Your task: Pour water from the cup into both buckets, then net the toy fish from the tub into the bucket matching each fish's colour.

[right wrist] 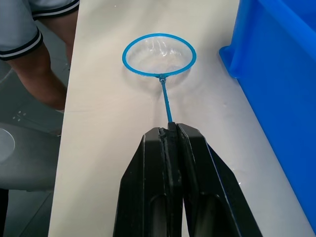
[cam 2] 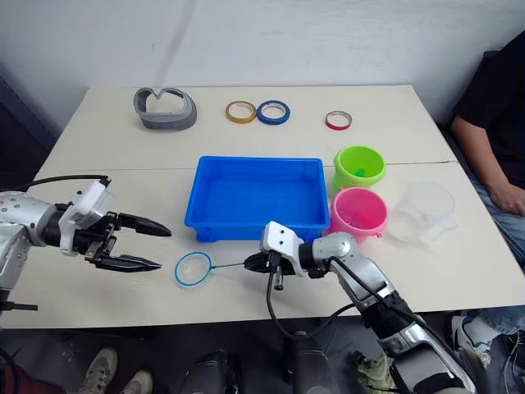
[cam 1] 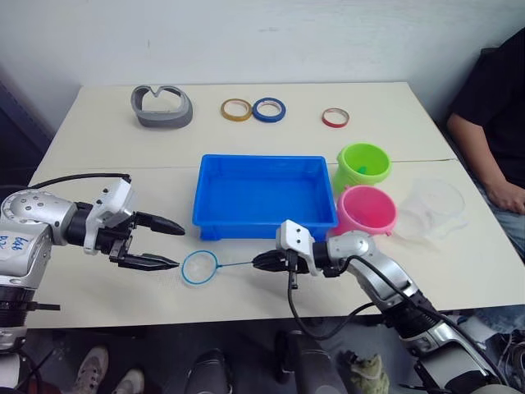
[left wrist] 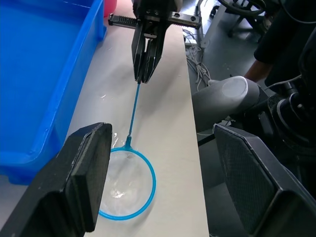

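Net [cam 1: 199, 268] is held just above the counter [cam 1: 107, 172] in front of the tub [cam 1: 264, 195], long axis running side to side along the front edge, hoop end pointing toward my left arm and the thin blue handle pointing right. My right pincer [cam 1: 257, 262] is clamped shut on the tip of that handle, fingers pressed together around it in the right wrist view. Left pincer [cam 1: 173, 245] is spread wide with nothing in it, fingertips just beside the hoop, one above and one at its rim.

Tub sits mid-counter and looks empty to me. Green bucket [cam 1: 362, 165] and pink bucket [cam 1: 366, 210] are just off its right end, green behind pink, something small and green inside the green one. Cup [cam 1: 431, 210] stands right of the pink bucket. A person [cam 1: 492, 123] sits at the far right.
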Action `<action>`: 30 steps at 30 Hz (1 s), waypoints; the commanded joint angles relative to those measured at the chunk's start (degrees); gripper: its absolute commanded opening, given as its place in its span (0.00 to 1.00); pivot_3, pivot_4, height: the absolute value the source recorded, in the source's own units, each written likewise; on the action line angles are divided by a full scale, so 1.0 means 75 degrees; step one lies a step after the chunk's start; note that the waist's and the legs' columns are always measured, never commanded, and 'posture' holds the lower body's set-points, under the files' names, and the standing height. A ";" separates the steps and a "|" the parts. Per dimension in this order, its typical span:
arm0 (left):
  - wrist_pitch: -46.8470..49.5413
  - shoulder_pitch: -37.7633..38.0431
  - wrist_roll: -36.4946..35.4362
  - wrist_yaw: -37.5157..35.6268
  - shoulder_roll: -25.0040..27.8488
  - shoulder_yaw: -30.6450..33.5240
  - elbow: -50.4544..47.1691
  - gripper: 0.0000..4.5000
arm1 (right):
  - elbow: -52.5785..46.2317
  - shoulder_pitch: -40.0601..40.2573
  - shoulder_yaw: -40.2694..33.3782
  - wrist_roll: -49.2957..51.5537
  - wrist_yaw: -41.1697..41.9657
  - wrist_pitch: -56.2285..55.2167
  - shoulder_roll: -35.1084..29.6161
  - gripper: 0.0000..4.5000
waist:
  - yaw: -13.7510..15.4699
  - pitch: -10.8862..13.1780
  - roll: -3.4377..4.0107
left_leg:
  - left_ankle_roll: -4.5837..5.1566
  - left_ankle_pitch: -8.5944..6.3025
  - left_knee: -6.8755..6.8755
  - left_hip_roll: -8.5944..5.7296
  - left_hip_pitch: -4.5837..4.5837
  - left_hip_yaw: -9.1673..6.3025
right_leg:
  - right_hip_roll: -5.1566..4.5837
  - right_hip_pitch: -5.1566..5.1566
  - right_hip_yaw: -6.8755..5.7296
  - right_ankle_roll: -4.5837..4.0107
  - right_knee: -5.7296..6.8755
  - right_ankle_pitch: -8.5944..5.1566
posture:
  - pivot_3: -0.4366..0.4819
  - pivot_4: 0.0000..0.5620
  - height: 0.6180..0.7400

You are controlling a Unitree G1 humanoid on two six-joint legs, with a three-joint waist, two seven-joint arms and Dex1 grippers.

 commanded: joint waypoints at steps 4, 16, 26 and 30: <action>-0.0179 -0.0120 -0.0132 -0.0484 0.0024 0.0006 -0.0136 0.80 | 0.0088 -0.0065 -0.0139 -0.0068 0.0121 -0.0332 0.0054 0.00 | -0.0001 0.0000 0.0000 | 0.0001 0.0000 0.0001 -0.0001 0.0000 0.0001 | -0.0001 0.0001 0.0001 0.0000 -0.0001 0.0000 | 0.48 0.27 0.89; 0.0542 -0.0238 -0.0542 0.0257 -0.0249 0.0327 -0.0414 0.81 | -0.0024 0.0088 -0.0419 -0.0357 0.0160 -0.0438 -0.0606 0.99 | 0.0013 0.0001 0.0002 | 0.0000 0.0000 0.0000 -0.0001 -0.0003 0.0001 | -0.0003 0.0001 0.0001 -0.0002 -0.0004 0.0001 | 0.48 0.27 0.89; 0.0742 0.1229 0.0102 0.2380 -0.0513 0.1082 -0.1141 0.81 | -0.4422 0.2377 -0.2147 0.1250 0.0127 0.1634 -0.2585 0.99 | 0.0008 0.0001 0.0002 | -0.0009 -0.0006 -0.0008 0.0014 0.0005 -0.0014 | -0.0011 0.0006 0.0045 -0.0006 -0.0011 -0.0002 | 0.48 0.27 0.89; 0.0785 0.2146 0.0101 0.2904 -0.0685 0.1507 -0.1451 0.81 | -0.5065 0.3223 -0.2755 0.1457 -0.0340 0.2153 -0.2873 0.99 | 0.0018 -0.0001 -0.0002 | -0.0005 -0.0009 -0.0007 0.0018 0.0011 -0.0023 | -0.0009 0.0013 0.0047 -0.0016 -0.0015 0.0002 | 0.48 0.27 0.89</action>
